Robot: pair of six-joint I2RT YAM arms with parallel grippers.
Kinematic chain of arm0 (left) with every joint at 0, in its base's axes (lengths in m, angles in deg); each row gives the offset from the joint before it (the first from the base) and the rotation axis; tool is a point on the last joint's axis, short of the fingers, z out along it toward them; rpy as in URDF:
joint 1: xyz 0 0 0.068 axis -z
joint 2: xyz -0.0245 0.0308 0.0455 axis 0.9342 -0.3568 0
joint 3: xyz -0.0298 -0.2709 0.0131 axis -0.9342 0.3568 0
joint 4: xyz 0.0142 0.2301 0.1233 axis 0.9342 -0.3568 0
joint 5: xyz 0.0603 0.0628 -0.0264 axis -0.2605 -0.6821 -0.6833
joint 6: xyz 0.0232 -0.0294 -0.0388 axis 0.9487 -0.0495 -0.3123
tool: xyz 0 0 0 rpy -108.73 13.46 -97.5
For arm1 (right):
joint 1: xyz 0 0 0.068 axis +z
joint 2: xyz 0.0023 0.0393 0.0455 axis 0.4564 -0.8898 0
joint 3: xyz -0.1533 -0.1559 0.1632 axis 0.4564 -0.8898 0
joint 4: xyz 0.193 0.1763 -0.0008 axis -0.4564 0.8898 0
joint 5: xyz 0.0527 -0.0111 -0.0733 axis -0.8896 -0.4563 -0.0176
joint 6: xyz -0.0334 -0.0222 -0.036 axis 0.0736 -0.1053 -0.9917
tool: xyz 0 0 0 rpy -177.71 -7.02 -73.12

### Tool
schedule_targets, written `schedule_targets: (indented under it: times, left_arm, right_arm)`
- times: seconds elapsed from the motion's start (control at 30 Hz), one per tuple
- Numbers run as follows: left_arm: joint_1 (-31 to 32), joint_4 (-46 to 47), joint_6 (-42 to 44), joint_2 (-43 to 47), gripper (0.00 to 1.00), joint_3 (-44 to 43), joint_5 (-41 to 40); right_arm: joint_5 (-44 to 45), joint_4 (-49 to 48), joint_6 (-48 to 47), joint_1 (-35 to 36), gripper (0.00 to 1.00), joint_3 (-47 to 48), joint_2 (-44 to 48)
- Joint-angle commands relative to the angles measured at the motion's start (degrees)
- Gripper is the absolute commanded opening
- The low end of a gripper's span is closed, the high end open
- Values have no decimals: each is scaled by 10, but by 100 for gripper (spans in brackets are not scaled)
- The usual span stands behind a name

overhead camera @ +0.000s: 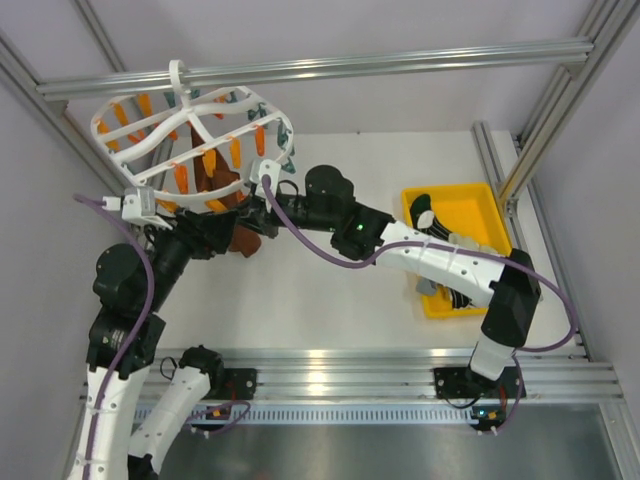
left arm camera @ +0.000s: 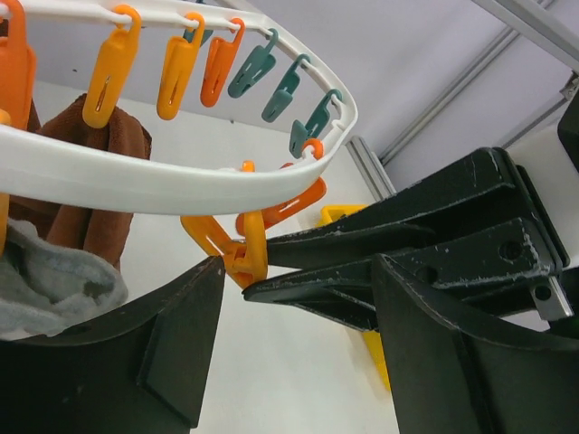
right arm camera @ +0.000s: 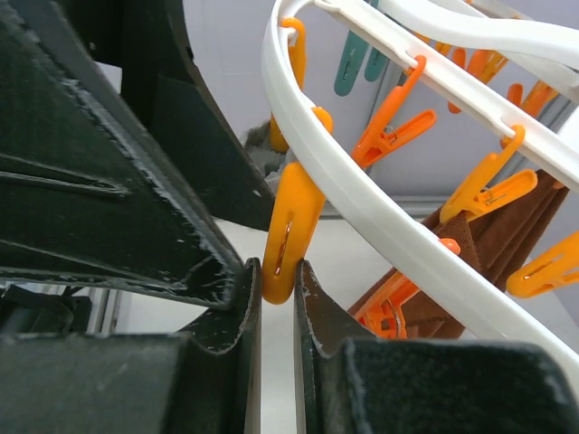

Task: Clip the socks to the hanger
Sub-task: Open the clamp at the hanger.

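Right gripper [right arm camera: 277,280]: almost closed, pinching an orange clip [right arm camera: 289,217] on the hanger [right arm camera: 380,212].
Left gripper [left arm camera: 298,298]: spread wide; grey sock [left arm camera: 54,280] against one finger.

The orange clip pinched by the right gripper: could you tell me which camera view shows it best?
The right wrist view: the orange clip hangs centre-frame, large, squeezed by the right gripper. The left wrist view shows it smaller, at that gripper's fingertips. In the top view it can hardly be made out under the ring.
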Motion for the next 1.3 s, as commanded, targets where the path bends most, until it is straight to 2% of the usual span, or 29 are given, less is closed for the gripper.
schedule_targets:
  times: [0.0,0.23,0.5,0.73,1.07,1.27]
  left_arm:
    - [-4,42,-40,-11,71,8,1]
    - [-9,44,-61,-22,70,9,-5]
    - [-11,-4,-37,-28,66,-7,-34]
    - [-15,34,-61,-38,66,20,-29]
    - [-14,22,-37,-44,65,15,-46]
    - [-15,65,-40,-48,64,17,-57]
  right_arm:
    - [-96,-13,14,36,0,-16,28]
    - [-111,-52,44,27,0,-38,34]
    - [-122,-69,67,12,0,-44,41]
    - [-144,-88,80,7,0,-69,56]
    - [-152,-83,86,-10,0,-68,60]
    - [-165,-88,88,-10,0,-72,61]
